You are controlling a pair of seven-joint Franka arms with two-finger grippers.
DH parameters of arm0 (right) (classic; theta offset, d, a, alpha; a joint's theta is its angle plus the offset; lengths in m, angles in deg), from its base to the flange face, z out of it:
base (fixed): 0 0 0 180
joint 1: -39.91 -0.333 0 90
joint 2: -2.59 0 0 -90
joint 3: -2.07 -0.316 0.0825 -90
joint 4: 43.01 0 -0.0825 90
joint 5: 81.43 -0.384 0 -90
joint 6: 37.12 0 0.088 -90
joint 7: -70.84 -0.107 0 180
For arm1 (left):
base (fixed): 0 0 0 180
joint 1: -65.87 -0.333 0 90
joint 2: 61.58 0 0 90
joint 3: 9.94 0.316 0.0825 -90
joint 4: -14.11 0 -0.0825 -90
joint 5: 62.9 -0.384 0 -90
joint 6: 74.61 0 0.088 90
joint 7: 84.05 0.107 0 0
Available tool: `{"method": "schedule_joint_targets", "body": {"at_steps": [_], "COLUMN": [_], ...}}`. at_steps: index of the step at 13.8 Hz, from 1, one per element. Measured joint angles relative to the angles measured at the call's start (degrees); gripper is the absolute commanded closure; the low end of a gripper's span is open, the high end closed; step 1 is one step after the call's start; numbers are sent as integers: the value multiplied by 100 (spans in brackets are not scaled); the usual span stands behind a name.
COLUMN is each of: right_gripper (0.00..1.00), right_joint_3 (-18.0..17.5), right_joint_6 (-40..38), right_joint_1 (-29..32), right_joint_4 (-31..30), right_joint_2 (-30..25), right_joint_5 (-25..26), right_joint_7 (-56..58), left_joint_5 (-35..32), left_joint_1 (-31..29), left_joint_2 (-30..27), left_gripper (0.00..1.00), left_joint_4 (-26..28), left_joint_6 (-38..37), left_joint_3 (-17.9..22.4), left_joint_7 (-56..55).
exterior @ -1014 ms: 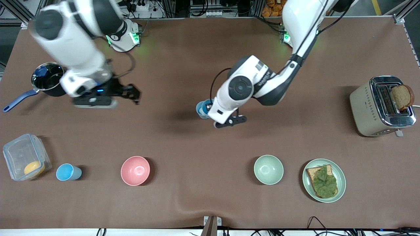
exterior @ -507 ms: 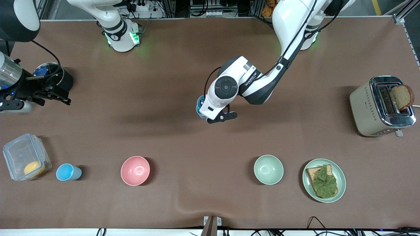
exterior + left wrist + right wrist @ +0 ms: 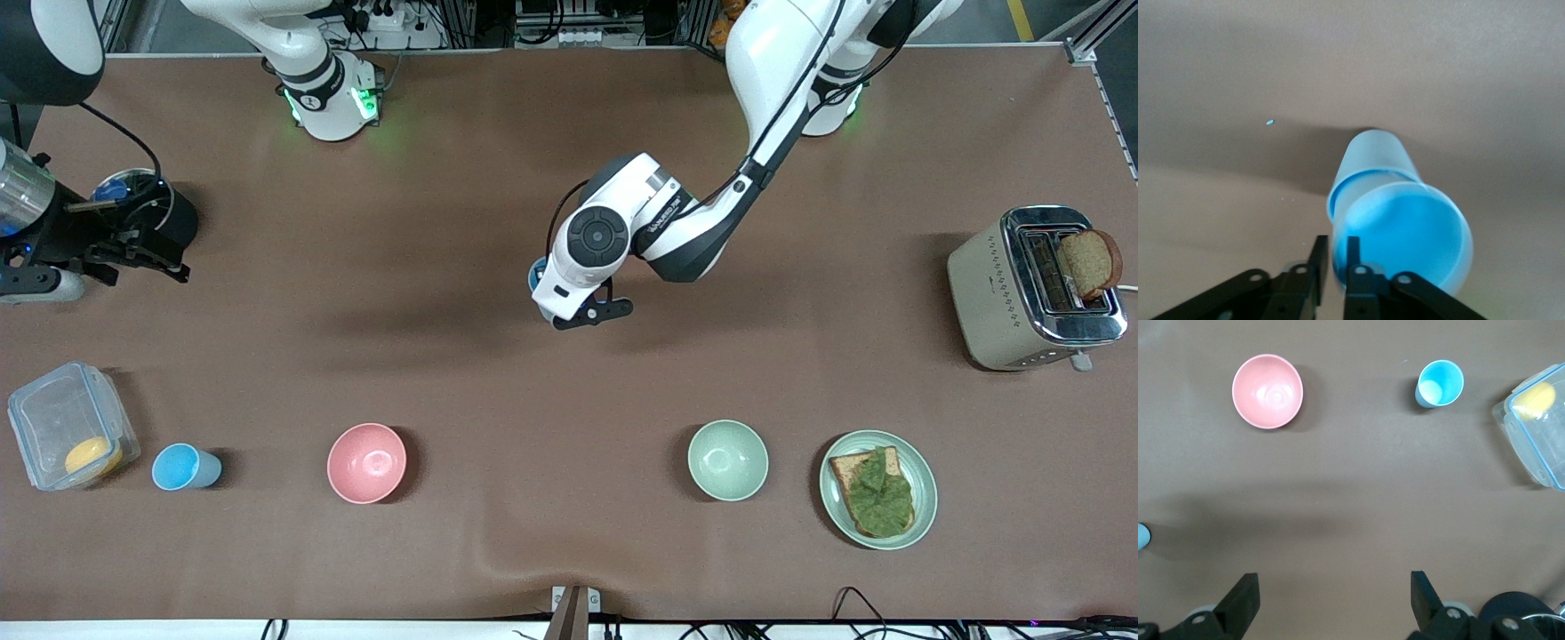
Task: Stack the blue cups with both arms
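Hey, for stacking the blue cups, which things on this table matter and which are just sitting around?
Belong to the job:
- nested blue cups, just released by the left gripper
- lone blue cup, beside the plastic box
- right gripper, open, near the pot

Just lying about:
- pink bowl
- green bowl
- plate with toast
- toaster
- pot
- plastic box

A robotics lab. Two white arms [image 3: 765, 107] are bolted to a brown-covered table [image 3: 498, 373], with aluminium framing [image 3: 1089, 44] and cables [image 3: 853, 600] at its edges.

Nested blue cups [image 3: 1405, 220] released, another cup [image 3: 182, 468] upright
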Motion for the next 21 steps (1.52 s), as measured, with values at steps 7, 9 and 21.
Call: {"method": "schedule_joint_targets", "body": {"at_steps": [7,9,21], "right_gripper": [0,0,0], "right_joint_3": [-14,9,46], "right_joint_6": [-251,-462,-520], "right_joint_1": [-111,-107,-26], "right_joint_4": [438,592,636], "right_joint_2": [1,0,36], "right_joint_5": [0,0,-2], "right_joint_7": [9,9,7], "left_joint_5": [-624,-727,-816], "left_joint_1": [-403,-718,-3176], "left_joint_2": [-784,-1129,-2971], "left_gripper": [0,0,0], "left_joint_4": [-297,-298,-99], "left_joint_6": [-3,-197,-2532], "left_joint_3": [495,605,675], "left_joint_7": [-125,137,3876]}}
